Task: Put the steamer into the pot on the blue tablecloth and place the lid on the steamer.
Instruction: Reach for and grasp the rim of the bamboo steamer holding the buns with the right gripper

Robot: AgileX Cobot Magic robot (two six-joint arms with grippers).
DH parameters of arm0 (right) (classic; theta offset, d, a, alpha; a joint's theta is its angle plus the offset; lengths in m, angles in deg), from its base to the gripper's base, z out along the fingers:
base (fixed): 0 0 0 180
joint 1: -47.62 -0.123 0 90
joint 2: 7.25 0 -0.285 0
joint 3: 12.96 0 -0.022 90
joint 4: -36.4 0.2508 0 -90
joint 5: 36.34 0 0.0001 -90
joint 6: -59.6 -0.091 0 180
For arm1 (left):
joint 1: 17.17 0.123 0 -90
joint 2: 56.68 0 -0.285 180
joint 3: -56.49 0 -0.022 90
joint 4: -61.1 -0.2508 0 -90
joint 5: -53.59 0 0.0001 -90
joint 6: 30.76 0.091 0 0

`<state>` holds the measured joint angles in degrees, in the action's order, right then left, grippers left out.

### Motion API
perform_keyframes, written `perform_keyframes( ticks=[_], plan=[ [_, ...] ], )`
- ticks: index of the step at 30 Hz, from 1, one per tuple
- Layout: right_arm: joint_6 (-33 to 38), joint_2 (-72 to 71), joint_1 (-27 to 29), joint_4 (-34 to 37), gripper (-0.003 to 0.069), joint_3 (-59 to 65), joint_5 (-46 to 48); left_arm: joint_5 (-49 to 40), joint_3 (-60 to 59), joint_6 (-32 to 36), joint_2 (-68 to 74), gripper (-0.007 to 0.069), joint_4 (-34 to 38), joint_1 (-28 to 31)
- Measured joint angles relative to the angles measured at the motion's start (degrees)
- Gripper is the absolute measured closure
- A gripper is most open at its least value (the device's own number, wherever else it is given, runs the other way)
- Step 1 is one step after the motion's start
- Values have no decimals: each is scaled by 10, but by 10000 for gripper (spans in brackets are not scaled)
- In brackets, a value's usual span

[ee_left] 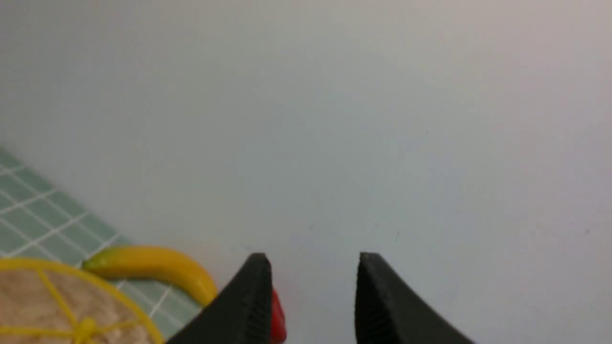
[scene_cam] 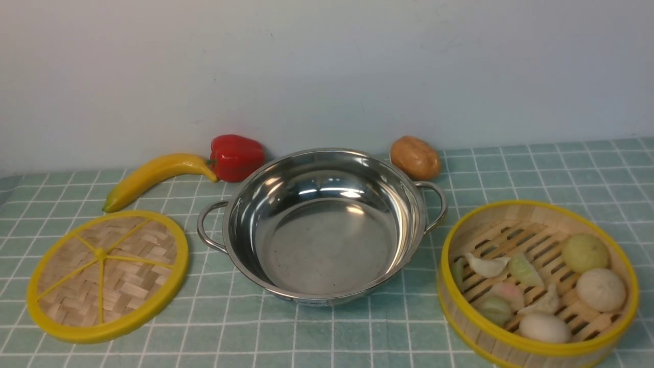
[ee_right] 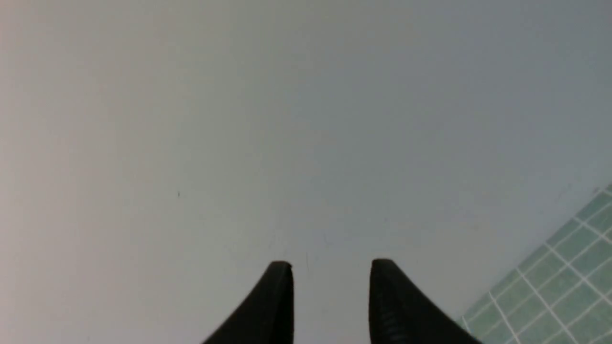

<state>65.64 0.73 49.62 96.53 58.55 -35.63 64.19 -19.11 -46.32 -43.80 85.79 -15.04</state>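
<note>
The pot (scene_cam: 327, 230) sits on the blue tablecloth (scene_cam: 511, 168), with the lid (scene_cam: 107, 276) at nine o'clock and the steamer (scene_cam: 498, 215) at three. The left end effector (ee_left: 313, 258) and right end effector (ee_right: 332, 263) are released and empty.

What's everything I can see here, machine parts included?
pot: one, shiny steel, centre
steamer: one, bamboo, yellow rims, right of pot
dumplings and buns: several, pale, inside the steamer
lid: one, woven bamboo, yellow rim, left of pot
banana: one, yellow, behind the lid
bell pepper: one, red, behind the pot, left
potato: one, brown, behind the pot, right
tablecloth: one, teal, white grid, under everything
left gripper: one, black, open, empty
right gripper: one, black, open, empty
</note>
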Motion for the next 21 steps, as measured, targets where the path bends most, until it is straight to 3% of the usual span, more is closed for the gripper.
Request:
perform_keyframes(
  ticks=[14, 18, 21],
  plan=[
    [-98, 0, 0, 19, 416, -1, -84, 219, 19, -2, -1, 382, -36, 0],
    [-209, -1, 0, 11, 416, -49, -176, 248, 119, 7, -1, 382, -90, 0],
    [-221, 1, 0, -40, 416, -89, -225, 234, 187, 36, 7, 382, -120, 0]
  ],
)
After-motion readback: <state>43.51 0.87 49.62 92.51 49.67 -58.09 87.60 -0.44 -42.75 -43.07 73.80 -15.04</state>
